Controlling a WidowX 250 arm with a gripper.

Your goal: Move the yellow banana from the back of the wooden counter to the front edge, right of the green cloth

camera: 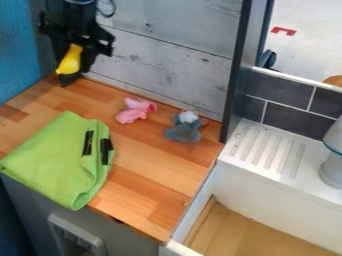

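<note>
Green cloth (59,155), lower left, lies below the gripper (71,71). Gripper, upper left: clamped on yellow object (70,60), long axis steep, upper end leaning right.

no readable text, labels, numbers or signs on anything in view

Green cloth (53,157) with black strips, on wooden desk (150,182). Pink plush toy (135,111) near grey plush toy (182,133), before whitewashed board wall (167,60). Right: white ribbed ledge (257,162), dark tiles (287,119).
</note>
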